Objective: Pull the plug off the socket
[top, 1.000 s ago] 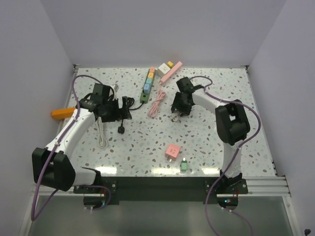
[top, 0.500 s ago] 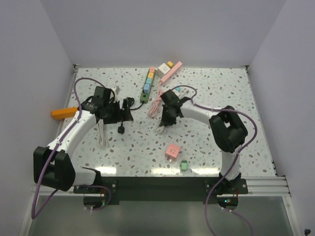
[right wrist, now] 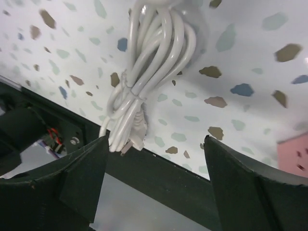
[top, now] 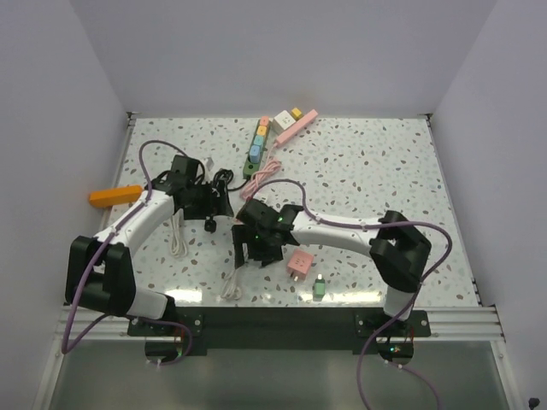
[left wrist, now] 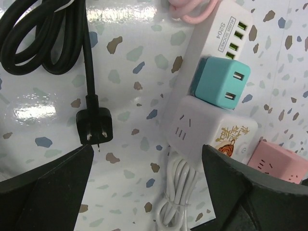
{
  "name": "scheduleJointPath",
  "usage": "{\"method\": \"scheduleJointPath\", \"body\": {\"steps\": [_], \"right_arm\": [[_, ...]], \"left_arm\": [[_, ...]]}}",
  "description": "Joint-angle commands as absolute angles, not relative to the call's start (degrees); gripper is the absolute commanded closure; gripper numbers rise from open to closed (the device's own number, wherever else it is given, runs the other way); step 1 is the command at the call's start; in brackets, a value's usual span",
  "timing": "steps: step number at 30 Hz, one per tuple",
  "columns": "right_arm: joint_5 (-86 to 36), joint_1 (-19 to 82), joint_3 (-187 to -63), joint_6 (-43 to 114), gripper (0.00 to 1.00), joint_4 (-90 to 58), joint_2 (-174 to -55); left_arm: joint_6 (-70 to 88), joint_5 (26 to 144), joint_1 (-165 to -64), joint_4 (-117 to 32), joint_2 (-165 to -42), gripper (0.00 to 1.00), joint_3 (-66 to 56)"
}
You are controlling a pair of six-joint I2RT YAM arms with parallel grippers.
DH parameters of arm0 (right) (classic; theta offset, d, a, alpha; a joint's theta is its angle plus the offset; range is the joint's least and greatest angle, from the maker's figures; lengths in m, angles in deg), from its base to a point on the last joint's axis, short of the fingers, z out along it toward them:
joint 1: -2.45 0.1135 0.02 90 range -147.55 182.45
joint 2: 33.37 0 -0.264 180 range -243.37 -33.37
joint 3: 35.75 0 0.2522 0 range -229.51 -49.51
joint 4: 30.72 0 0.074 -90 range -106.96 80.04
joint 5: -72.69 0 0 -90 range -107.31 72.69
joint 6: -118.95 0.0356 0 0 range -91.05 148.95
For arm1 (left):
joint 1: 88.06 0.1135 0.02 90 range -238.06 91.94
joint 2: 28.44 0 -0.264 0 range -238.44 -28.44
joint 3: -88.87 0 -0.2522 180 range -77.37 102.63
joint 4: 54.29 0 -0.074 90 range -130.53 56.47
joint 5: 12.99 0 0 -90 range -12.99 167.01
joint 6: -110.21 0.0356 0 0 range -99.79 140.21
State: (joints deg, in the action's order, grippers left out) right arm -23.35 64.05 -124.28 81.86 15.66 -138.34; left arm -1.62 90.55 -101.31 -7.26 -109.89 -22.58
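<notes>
Because the white socket strip (left wrist: 211, 36) lies loose on the worktop (top: 376, 171), the main risk is that a tug moves the whole strip instead of freeing the plug.

I take the task's plug to be the teal plug (left wrist: 221, 86). It is seated in the strip's face, just far of a white cube (left wrist: 202, 130), on the near-left part of the worktop. The overhead view hides it under the right arm.

The left end effector (left wrist: 147, 159) is spread wide with nothing between its fingers. It sits close to a loose black plug (left wrist: 95, 132), well left of the teal one. If it closes where it is, or drifts left, it would catch that already-free plug or bare worktop.

The right end effector (right wrist: 156, 144) is also wide open and empty. Its camera shows only the white cable bundle (right wrist: 154, 72), with a corner of the pink cube (top: 299, 263) at the right. A grasp from here would take cable, not the strip body, and would give little bracing.

The free end of the bundle lies right at the near edge. A drag toward the arms could tip it over the edge, and its weight might then pull the strip after it.

Both arms are crowded into the same patch, so a sideways pull by either could knock the other.
</notes>
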Motion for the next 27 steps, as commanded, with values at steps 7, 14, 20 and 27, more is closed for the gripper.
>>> {"method": "scheduleJointPath", "body": {"steps": [7,14,20,27], "right_arm": [[-9.15,58.53,-138.53,77.12,0.16,26.09,-132.67],[-4.22,55.01,-151.36,77.29,0.16,30.84,-144.09],[-3.24,54.13,-166.39,78.17,0.22,37.7,-158.95],[-5.18,53.95,-168.44,78.79,0.48,37.88,-164.5]], "left_arm": [[-3.08,80.54,-101.59,-9.34,-107.72,0.01,-22.35],[-6.77,75.69,-101.33,-8.01,-102.62,0.03,-22.61],[-6.69,76.48,-101.07,-6.7,-99.72,0.03,-22.87],[-6.69,76.74,-100.89,-6.96,-98.22,0.03,-24.72]]}}
